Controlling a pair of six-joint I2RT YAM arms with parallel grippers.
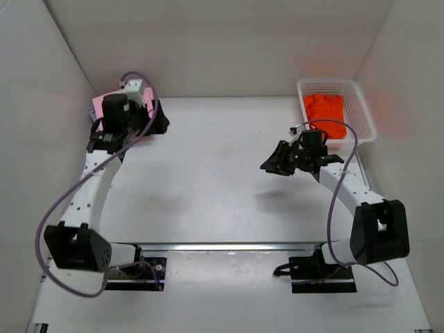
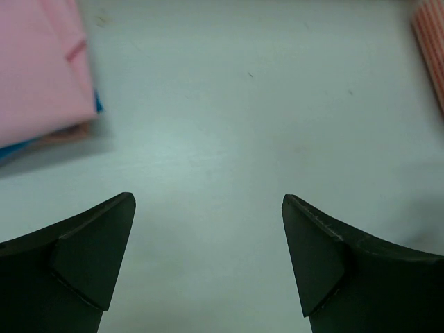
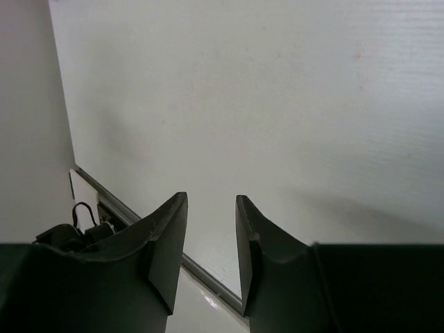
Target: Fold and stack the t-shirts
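Observation:
A folded light pink t-shirt (image 1: pixel 102 108) lies at the far left corner of the table. In the left wrist view the pink t-shirt (image 2: pixel 38 66) tops a stack, with a bright blue t-shirt edge (image 2: pixel 98 105) showing under it. A crumpled orange t-shirt (image 1: pixel 324 108) lies in the white basket (image 1: pixel 362 104) at the far right. A lavender t-shirt edge shows at the left side of the stack. My left gripper (image 1: pixel 158 123) (image 2: pixel 208 229) is open and empty, just right of the stack over bare table. My right gripper (image 1: pixel 272 165) (image 3: pixel 211 208) is narrowly open and empty, above the table left of the basket.
White walls close the table on the left, back and right. The basket's edge (image 2: pixel 431 48) shows at the far right of the left wrist view. A metal rail (image 1: pixel 229 246) runs along the near edge between the arm bases.

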